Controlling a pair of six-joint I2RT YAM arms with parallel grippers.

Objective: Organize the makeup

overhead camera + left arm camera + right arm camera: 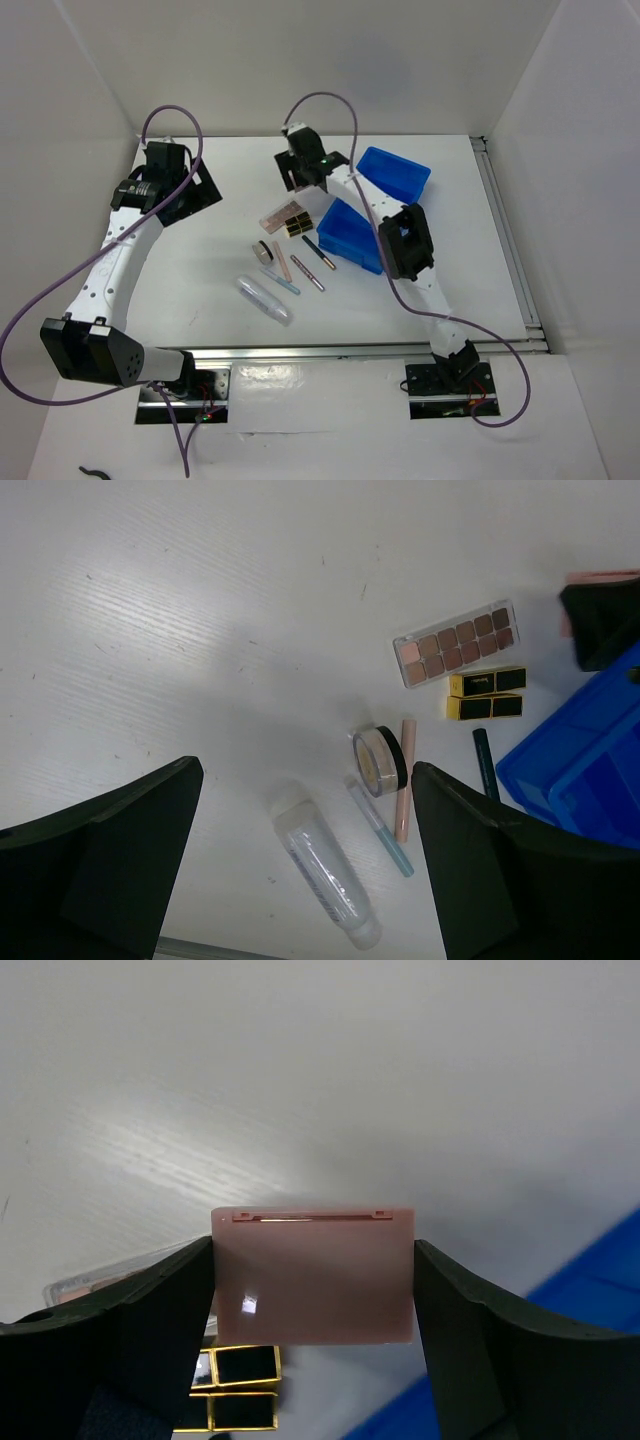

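My right gripper (313, 1290) is shut on the pink square compact (313, 1275) and holds it above the table, over the black-and-gold cases (238, 1385). In the top view this gripper (300, 172) is behind the makeup group. My left gripper (305, 860) is open and empty, high above bare table; in the top view it (175, 185) is at the far left. On the table lie the eyeshadow palette (457, 643), the black-and-gold cases (487, 693), the round compact (380, 760), a pink pencil (405, 780), a light blue pencil (382, 830) and a dark pencil (485, 763).
One blue plastic bin stands right of the makeup. The bin also shows in the left wrist view (585, 760). White walls enclose the table. A metal rail (350, 350) runs along the front edge.
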